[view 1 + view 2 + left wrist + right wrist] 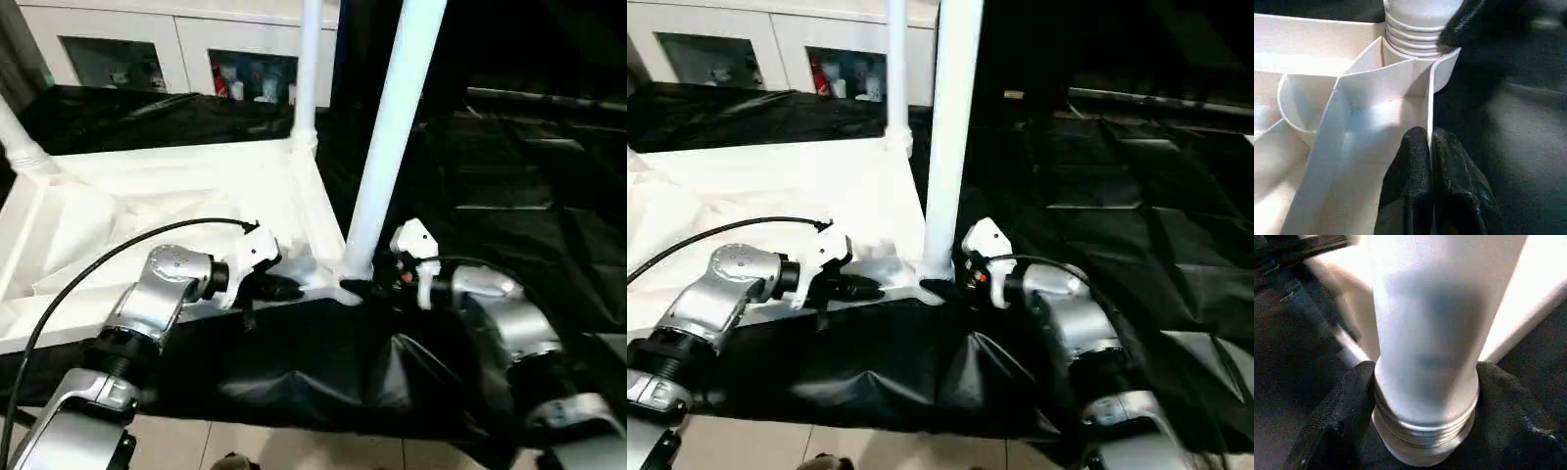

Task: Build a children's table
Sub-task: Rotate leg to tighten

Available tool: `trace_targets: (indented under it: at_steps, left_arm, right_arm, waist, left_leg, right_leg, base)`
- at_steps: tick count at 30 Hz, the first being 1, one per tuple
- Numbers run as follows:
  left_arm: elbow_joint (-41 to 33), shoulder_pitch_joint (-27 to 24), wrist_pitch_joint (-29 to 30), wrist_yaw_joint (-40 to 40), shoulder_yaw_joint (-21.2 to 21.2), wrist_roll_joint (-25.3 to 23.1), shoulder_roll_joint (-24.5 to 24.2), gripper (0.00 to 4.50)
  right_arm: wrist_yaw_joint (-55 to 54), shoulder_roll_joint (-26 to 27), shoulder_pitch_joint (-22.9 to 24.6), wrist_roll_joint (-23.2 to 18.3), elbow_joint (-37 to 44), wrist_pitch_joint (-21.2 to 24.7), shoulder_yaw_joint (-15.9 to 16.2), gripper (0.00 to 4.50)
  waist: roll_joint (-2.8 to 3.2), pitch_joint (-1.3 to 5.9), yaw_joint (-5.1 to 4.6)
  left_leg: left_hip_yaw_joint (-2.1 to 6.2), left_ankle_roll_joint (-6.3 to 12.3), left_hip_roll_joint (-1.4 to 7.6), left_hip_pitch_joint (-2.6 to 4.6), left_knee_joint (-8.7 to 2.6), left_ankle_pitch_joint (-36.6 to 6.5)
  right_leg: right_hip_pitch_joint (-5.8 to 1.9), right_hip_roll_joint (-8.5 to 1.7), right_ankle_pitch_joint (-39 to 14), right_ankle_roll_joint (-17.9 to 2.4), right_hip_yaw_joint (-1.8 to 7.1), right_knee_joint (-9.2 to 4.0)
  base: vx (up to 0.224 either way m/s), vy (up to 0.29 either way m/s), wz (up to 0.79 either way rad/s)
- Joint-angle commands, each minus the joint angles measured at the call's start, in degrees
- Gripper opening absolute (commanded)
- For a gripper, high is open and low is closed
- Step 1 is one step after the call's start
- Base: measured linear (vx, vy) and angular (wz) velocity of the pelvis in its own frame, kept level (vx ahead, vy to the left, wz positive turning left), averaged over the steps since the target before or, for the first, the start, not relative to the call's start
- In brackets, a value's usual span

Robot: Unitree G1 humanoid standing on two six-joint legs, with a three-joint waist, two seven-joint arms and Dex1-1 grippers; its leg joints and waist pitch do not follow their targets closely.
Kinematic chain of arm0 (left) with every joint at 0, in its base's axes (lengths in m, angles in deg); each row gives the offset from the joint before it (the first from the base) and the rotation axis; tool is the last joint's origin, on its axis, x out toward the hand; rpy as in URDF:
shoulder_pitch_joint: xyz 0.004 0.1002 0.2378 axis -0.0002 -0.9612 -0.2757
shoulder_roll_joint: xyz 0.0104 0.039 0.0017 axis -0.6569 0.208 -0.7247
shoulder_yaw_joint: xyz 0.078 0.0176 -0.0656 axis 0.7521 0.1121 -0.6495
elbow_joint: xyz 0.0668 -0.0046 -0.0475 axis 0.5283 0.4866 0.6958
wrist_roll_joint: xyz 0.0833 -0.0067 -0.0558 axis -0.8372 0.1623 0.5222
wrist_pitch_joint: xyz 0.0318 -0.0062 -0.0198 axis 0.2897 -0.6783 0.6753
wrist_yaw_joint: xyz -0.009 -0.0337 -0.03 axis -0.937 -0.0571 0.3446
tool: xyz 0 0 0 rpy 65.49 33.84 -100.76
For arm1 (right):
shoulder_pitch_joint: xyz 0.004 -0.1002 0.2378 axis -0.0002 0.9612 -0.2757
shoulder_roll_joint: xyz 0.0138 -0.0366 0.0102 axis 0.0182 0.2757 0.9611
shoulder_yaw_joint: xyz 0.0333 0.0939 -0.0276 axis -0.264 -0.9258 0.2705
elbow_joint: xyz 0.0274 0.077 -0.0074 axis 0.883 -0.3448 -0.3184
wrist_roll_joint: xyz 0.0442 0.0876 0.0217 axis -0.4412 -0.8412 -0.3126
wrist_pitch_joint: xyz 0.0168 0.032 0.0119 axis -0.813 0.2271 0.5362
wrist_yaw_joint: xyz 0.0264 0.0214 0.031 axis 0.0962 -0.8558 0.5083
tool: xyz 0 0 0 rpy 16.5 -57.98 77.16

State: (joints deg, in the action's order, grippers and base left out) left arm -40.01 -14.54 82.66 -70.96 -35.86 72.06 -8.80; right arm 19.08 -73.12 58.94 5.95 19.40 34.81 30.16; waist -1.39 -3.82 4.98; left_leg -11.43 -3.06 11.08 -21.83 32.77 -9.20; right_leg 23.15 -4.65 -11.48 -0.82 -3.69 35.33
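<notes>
The white table top (147, 215) lies underside up on a black-draped worktop (1136, 225), in front of a white cabinet (176, 49). From its near right corner socket (1442, 73) a tapered leg (392, 137) rises. The right gripper (1425, 396) clasps this leg's threaded base, fingers (1337, 411) on either side. The left gripper (1431, 161) is pinched closed on the top's edge rib just beside that socket.
</notes>
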Motion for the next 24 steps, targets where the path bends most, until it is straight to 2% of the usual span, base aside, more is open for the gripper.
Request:
trace_targets:
  at_steps: [1,2,3,4,6,8,10,13,14,15,16,19,21,22,24]
  left_arm:
    - [2.0,0.1,-0.3,3.6,-0.5,0.3,2.5,0.0]
    - [3.9,1.0,0.3,8.6,-0.7,-1.0,4.4,0.0]
    - [5.3,1.9,1.7,13.4,-1.1,-1.7,7.1,0.0]
    - [5.8,2.4,3.0,16.4,-1.3,-2.0,9.1,0.0]
    - [6.0,2.6,3.4,17.3,-1.3,-2.1,9.8,0.0]
    - [6.5,3.4,5.2,21.7,-1.3,-2.4,13.4,0.0]
    - [6.3,3.7,5.8,22.8,0.0,-2.9,16.0,0.0]
    - [6.4,3.9,5.7,22.8,0.6,-3.1,16.7,0.0]
    - [6.4,3.9,5.7,22.8,0.6,-3.1,16.7,0.0]
    - [6.9,4.1,4.4,21.8,0.4,-3.3,15.5,0.0]
    - [7.0,4.1,4.1,21.7,0.3,-3.3,15.3,0.0]
    - [6.6,3.9,2.7,19.1,-0.1,-3.1,12.7,0.0]
    - [5.9,3.5,1.7,16.6,-0.2,-2.6,10.9,0.0]
    - [5.9,3.5,1.7,16.6,-0.2,-2.6,10.9,0.0]
    - [5.3,3.2,0.6,13.2,-0.8,-1.9,8.2,0.0]
  right_arm:
    - [-9.3,0.7,-1.3,1.3,-3.9,0.1,-3.6,2.72]
    - [-17.3,3.1,-2.0,1.2,-6.4,0.3,-5.9,2.72]
    - [-24.5,6.0,-2.6,0.4,-8.1,1.1,-8.2,2.72]
    - [-28.6,7.8,-3.0,0.2,-8.9,1.8,-9.0,2.72]
    - [-30.0,8.5,-3.1,0.2,-9.2,2.0,-9.3,2.72]
    - [-35.7,11.4,-3.9,0.5,-10.1,2.5,-9.8,2.72]
    - [-36.4,13.4,-4.7,1.9,-11.0,1.3,-8.1,2.72]
    - [-35.9,14.1,-5.1,2.4,-11.4,0.5,-7.4,2.72]
    - [-35.9,14.1,-5.1,2.4,-11.4,0.5,-7.4,2.72]
    - [-32.5,13.5,-5.2,2.3,-10.5,-1.7,-6.8,3.28]
    - [-31.9,13.4,-5.2,2.3,-10.3,-2.0,-6.8,3.42]
    - [-26.3,10.4,-4.8,2.9,-6.9,-3.7,-5.1,3.51]
    - [-21.4,6.9,-4.5,3.4,-4.4,-3.0,-3.3,3.78]
    - [-21.4,6.9,-4.5,3.4,-4.4,-3.0,-3.3,3.85]
    - [-11.6,0.9,-3.8,3.9,-0.6,-1.3,-0.6,3.9]
  waist:
    - [-0.43,3.6,-0.07]
    - [-0.35,3.49,-0.3]
    - [-0.35,3.49,-0.3]
    - [-0.16,3.55,-0.25]
    - [-0.3,3.59,-0.16]
    - [-0.19,3.63,-0.1]
    - [-0.11,3.61,0.0]
    - [-0.15,3.56,0.06]
    - [-0.13,3.57,0.05]
    - [-0.11,3.62,0.06]
    - [-0.24,3.63,0.06]
    - [-0.33,3.68,0.2]
    - [-0.54,3.67,0.2]
    - [-0.58,3.64,0.26]
    - [-0.56,3.6,0.31]
  left_leg:
    - [1.08,2.53,2.36,1.07,-3.35,-9.3]
    - [1.15,1.41,2.36,1.3,-3.5,-10.6]
    - [1.15,1.41,2.36,1.3,-3.5,-10.6]
    - [1.17,0.76,2.31,1.43,-3.51,-10.9]
    - [1.13,0.78,2.24,1.45,-3.5,-10.8]
    - [1.03,1.4,2.22,1.35,-3.44,-10.3]
    - [1.04,1.64,2.18,1.3,-3.46,-10.5]
    - [1.09,1.7,2.15,1.27,-3.53,-11.2]
    - [1.11,1.74,2.14,1.27,-3.55,-11.5]
    - [1.14,1.84,2.14,1.26,-3.56,-11.5]
    - [1.13,1.97,2.14,1.22,-3.54,-11.5]
    - [1.18,2.67,2.12,1.03,-3.49,-10.6]
    - [1.08,3.49,2.03,0.86,-3.31,-9.5]
    - [1.09,3.7,1.98,0.84,-3.31,-9.5]
    - [1.04,4.38,2.02,0.86,-3.22,-9.6]
  right_leg:
    - [-2.77,-3.93,-7.5,-13.1,2.7,-3.94]
    - [-2.59,-4.0,-9.3,-12.8,2.78,-4.22]
    - [-2.59,-4.0,-9.3,-12.8,2.78,-4.22]
    - [-2.5,-3.98,-9.7,-12.4,2.81,-4.29]
    - [-2.59,-3.94,-9.2,-12.0,2.81,-4.34]
    - [-2.6,-3.87,-7.8,-11.7,2.86,-4.26]
    - [-2.55,-3.94,-8.0,-11.4,2.84,-4.41]
    - [-2.64,-3.95,-9.1,-10.8,2.8,-4.58]
    - [-2.62,-3.89,-9.3,-10.5,2.79,-4.65]
    - [-2.66,-3.91,-9.0,-10.3,2.8,-4.59]
    - [-2.67,-3.9,-8.8,-10.3,2.77,-4.59]
    - [-2.88,-3.97,-7.6,-10.4,2.71,-4.47]
    - [-3.01,-3.91,-6.5,-10.6,2.69,-4.33]
    - [-3.01,-3.88,-6.8,-10.5,2.63,-4.4]
    - [-2.96,-3.77,-6.9,-10.5,2.62,-4.36]
  base:
    - [0.0,0.0,0.0]
    - [0.0,0.0,0.0]
    - [0.0,0.0,0.0]
    - [0.0,0.0,0.0]
    - [0.0,0.0,0.0]
    - [0.0,0.0,0.0]
    - [0.0,0.0,0.0]
    - [0.0,0.0,0.0]
    - [0.0,0.0,0.0]
    - [0.0,0.0,0.0]
    - [0.0,0.0,0.0]
    - [0.0,0.0,0.0]
    - [0.0,0.0,0.0]
    - [0.0,0.0,0.0]
    - [0.0,0.0,0.0]
